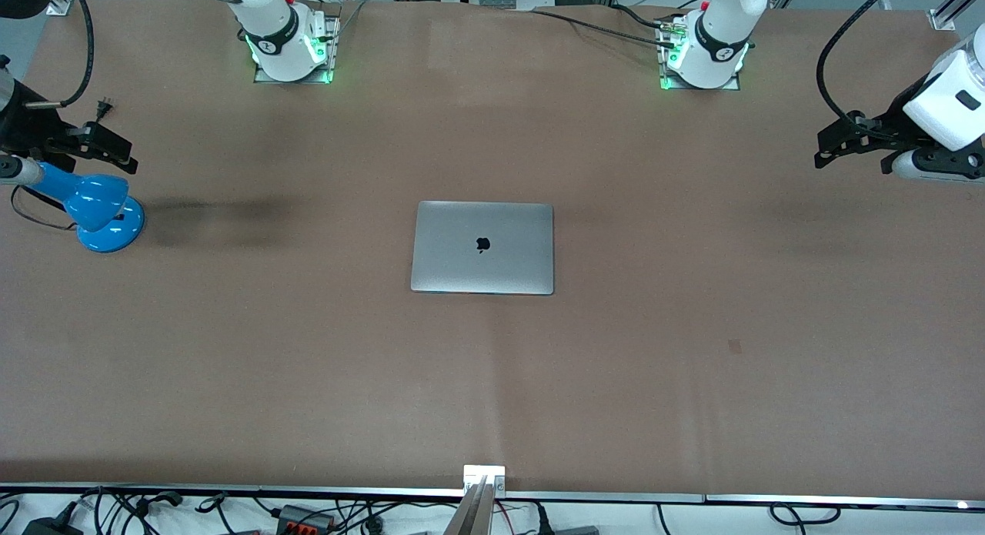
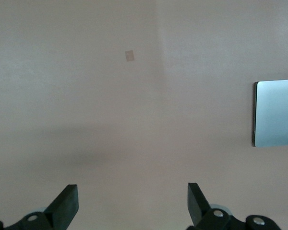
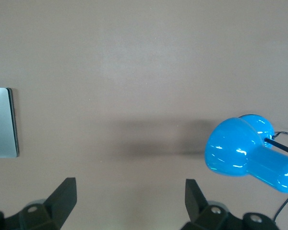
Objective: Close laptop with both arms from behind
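The silver-grey laptop lies flat in the middle of the table with its lid down and the black apple logo facing up. One edge of the laptop shows in the left wrist view, and another edge of the laptop in the right wrist view. My left gripper hangs open over the table at the left arm's end, well away from the laptop. My right gripper hangs open over the right arm's end, high over the table, to one side of a blue lamp. Nothing sits between the fingers of the left gripper or the right gripper.
A blue desk lamp stands at the right arm's end, below and to one side of the right gripper; the lamp also shows in the right wrist view. Both arm bases stand along the table's edge farthest from the front camera. A small dark patch marks the brown tabletop.
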Motion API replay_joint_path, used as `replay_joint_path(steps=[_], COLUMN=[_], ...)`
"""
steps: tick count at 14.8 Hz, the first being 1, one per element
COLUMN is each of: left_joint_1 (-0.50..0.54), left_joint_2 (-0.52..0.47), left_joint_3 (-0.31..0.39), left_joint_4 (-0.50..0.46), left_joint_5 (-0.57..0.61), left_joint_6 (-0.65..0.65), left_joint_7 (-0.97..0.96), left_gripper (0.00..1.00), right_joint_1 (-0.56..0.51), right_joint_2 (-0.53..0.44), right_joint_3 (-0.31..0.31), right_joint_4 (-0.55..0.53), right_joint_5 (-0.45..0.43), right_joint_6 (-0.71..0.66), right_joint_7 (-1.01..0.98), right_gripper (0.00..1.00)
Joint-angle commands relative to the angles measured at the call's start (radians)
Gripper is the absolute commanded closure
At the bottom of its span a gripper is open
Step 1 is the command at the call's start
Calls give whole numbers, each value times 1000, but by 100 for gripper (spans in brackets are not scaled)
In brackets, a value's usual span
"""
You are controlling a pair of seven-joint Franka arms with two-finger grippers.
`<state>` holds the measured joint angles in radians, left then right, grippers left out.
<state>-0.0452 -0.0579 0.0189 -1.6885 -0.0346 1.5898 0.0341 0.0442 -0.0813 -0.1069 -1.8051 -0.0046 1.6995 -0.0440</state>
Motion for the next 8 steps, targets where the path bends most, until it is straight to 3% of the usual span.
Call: replay_joint_path(steps=[1, 8], left_joint_1=[-5, -7], left_joint_2=[10, 10], left_joint_3=[1, -5], left_joint_4=[30, 30], left_joint_5=[12, 12], left_joint_6=[-24, -25], left_joint_7=[20, 21], left_gripper=[0, 0], right_joint_1=[-4, -3], right_joint_2=[-15, -21], right_joint_3=[9, 9], right_joint_4=[-13, -13], right_joint_5=[-12, -12], right_joint_6=[-1, 2], right_joint_7=[-8, -8], right_gripper=[0, 0])
